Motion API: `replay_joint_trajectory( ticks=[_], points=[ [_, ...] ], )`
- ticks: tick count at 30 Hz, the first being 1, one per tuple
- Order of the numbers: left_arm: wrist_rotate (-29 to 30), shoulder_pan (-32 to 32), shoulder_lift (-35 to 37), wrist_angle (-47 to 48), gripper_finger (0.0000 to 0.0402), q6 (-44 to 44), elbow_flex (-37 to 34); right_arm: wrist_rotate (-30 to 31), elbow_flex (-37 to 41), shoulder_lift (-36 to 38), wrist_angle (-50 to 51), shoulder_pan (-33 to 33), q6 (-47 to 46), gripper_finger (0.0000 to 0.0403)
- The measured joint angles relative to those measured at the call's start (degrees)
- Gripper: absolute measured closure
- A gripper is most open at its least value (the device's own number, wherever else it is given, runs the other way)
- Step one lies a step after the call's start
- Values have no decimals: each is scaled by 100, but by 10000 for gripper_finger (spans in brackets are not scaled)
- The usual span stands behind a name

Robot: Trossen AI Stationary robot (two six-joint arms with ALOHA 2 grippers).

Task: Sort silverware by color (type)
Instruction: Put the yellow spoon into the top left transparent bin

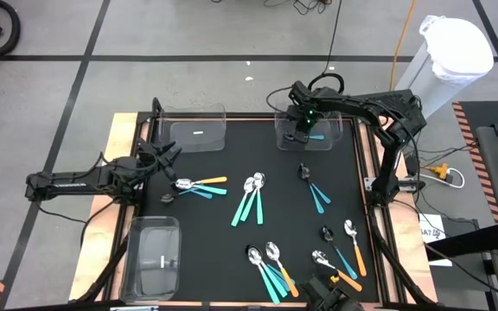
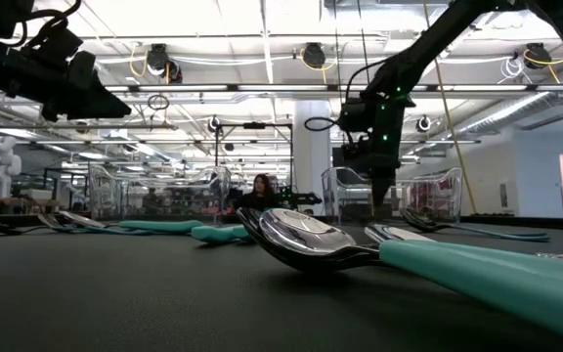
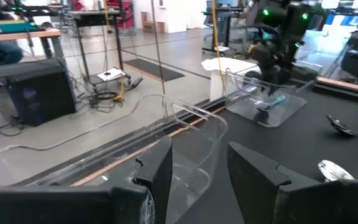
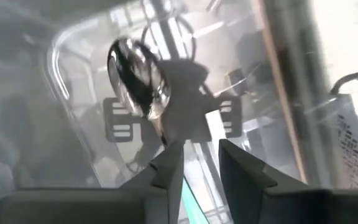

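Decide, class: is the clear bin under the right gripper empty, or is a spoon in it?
A spoon is in it. The right gripper hangs over the far-right bin; a teal-handled spoon lies inside, its bowl against the clear floor.

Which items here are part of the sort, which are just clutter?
Job:
spoons on the mat
teal spoon in the far right bin, at the right claw
two other clear bins
left claw, open

Lying about:
white container
yellow cable

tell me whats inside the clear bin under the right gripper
One teal spoon lies in the bin, between the right gripper fingers, which stand apart. The gripper covers part of the floor.
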State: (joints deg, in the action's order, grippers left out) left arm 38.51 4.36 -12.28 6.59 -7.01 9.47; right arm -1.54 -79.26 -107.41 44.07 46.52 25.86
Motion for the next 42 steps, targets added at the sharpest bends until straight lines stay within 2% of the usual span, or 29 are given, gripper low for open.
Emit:
replay_joint_trajectory(
  ticks=[7, 12, 19, 25, 30, 36, 42],
  points=[
    [-639, 0, -170, -75, 249, -22, 0, -9, 0, 825, -124, -32, -594, 303],
    [-725, 0, -469, -699, 249, -13, 0, -71, 0, 1534, -97, -125, -1073, 303],
    [-821, 0, -952, -1208, 249, -151, 0, -853, 4, 2200, 304, -450, -2034, 303],
    [-847, 0, -1195, -1218, 249, -381, 0, -845, 429, 2646, 332, -1333, -2733, 303],
    [-843, 0, -1212, -1213, 249, -463, 0, -5, 868, 2946, 349, -2203, -3332, 303],
    [-831, 0, -1210, -1209, 249, -471, 0, 159, 1264, 3109, 361, -2956, -4016, 303],
    [-823, 0, -1210, -1163, 249, -572, 0, 171, 1595, 3109, 1110, -3619, -5592, 303]
  ],
)
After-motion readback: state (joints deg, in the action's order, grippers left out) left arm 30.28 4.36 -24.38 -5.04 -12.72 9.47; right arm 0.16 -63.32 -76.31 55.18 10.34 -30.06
